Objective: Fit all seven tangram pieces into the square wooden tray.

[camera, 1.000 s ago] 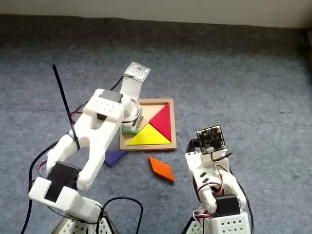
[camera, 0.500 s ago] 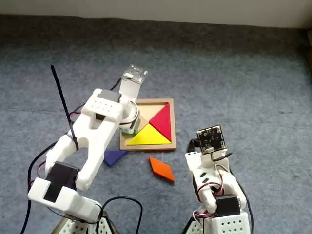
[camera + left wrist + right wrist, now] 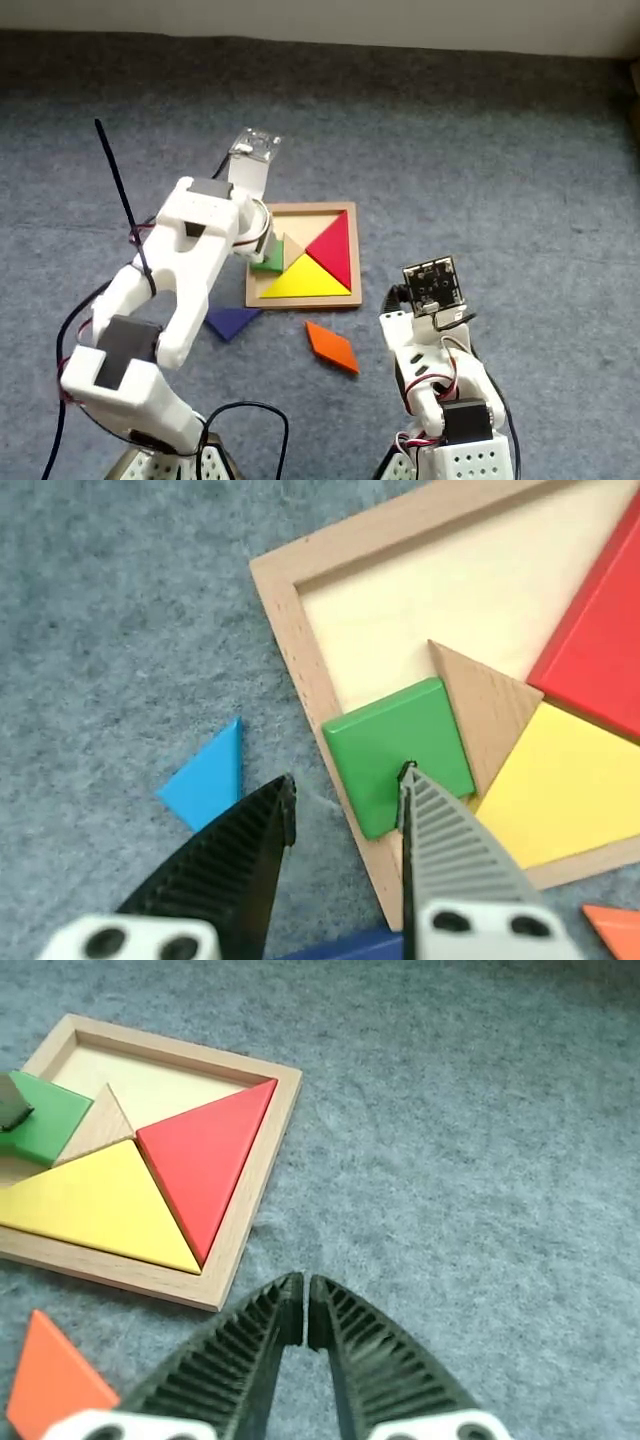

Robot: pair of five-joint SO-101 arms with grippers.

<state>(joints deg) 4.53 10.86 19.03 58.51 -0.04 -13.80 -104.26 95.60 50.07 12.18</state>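
The square wooden tray [image 3: 302, 301] holds a red triangle [image 3: 336, 245], a yellow triangle [image 3: 300, 281] and a small wood-coloured triangle [image 3: 487, 710]. A green square [image 3: 398, 748] lies at the tray's left side, partly over the rim [image 3: 285, 610]. My left gripper [image 3: 345, 795] hangs open just above it, one fingertip [image 3: 408, 776] over the square's edge and the other over the carpet. A light blue triangle [image 3: 208, 778], a dark blue piece [image 3: 232, 320] and an orange parallelogram [image 3: 332, 346] lie on the carpet. My right gripper [image 3: 303, 1292] is shut on nothing, nearer than the tray [image 3: 268, 1185].
Grey-blue carpet covers the whole table. The left arm [image 3: 190, 270] reaches over the carpet left of the tray, with a black cable [image 3: 120, 190] standing up beside it. The right arm [image 3: 435, 330] stands at the front right. Open carpet lies beyond and right of the tray.
My left gripper stayed part open near the green square at the tray's left edge, and moved a little to the left. The right arm has kept still.
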